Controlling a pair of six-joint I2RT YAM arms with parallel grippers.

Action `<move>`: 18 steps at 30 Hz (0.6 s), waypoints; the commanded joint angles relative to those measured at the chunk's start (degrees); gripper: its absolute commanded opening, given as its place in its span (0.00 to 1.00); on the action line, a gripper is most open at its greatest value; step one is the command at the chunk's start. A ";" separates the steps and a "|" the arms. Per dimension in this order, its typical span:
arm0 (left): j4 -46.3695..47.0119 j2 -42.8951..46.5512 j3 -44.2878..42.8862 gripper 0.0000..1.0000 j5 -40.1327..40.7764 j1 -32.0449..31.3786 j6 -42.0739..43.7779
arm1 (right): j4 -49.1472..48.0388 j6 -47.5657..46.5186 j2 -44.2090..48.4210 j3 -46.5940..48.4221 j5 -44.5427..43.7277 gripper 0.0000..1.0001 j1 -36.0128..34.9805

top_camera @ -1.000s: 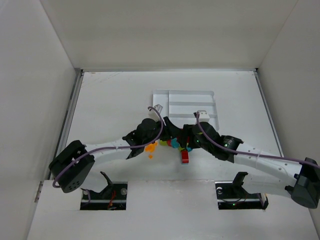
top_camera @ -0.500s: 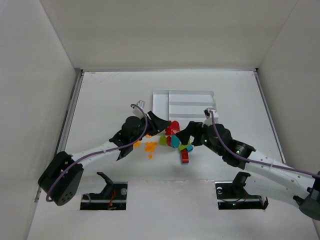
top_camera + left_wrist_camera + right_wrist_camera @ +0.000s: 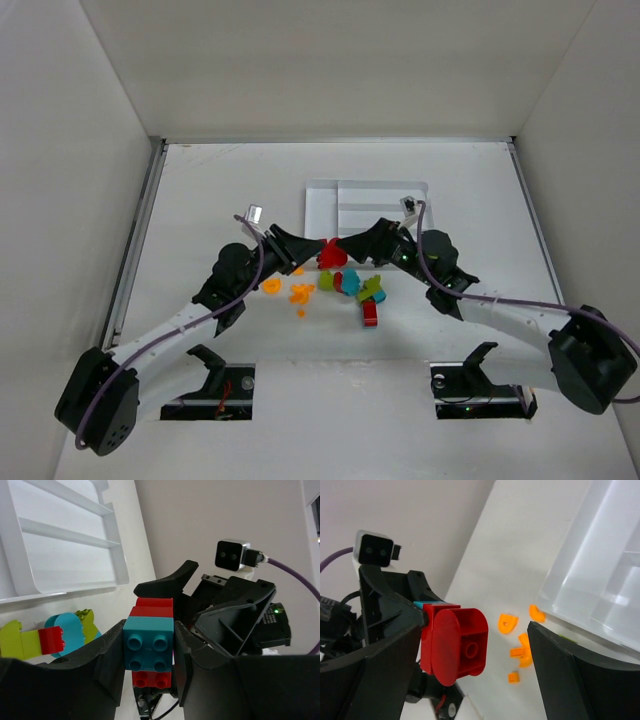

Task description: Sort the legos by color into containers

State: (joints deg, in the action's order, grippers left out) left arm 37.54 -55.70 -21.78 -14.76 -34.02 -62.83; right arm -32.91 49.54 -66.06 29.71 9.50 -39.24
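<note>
Both arms have drawn back from the brick pile since a second ago, uncovering it. Now the left gripper (image 3: pixel 148 652) pinches a red and teal stack (image 3: pixel 148 642) of legos, held up just short of the white tray (image 3: pixel 385 190), while the right gripper (image 3: pixel 475 630) faces it with jaws spread wide, holding nothing. Sorting looks barely begun: the tray compartments in view are bare, while orange pieces (image 3: pixel 298 292) and a lime, teal and red cluster (image 3: pixel 358 286) lie on the table (image 3: pixel 220 200) (joined bricks probably need separating first). No writing or brand is readable.
</note>
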 commanded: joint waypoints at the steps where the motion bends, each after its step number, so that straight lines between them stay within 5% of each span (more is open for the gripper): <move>1: 3.77 2.70 1.21 0.13 -3.25 1.37 -3.08 | -16.03 4.51 -2.40 0.08 6.84 0.90 -0.09; 8: 3.94 4.73 2.88 0.13 -5.10 3.83 -5.90 | -21.67 7.32 -6.53 -0.89 9.13 0.76 -0.35; 16: 9.13 5.08 4.20 0.13 -6.33 4.71 -9.59 | -27.64 11.28 -13.74 -0.09 11.95 0.77 -0.61; 18: 9.39 5.08 4.29 0.13 -6.59 4.80 -9.77 | -29.75 12.07 -14.44 -0.10 12.65 0.68 -1.22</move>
State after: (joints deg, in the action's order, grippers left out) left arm 40.69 -52.03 -17.67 -19.59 -29.78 -70.59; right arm -53.95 59.83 -80.18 29.08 19.84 -39.51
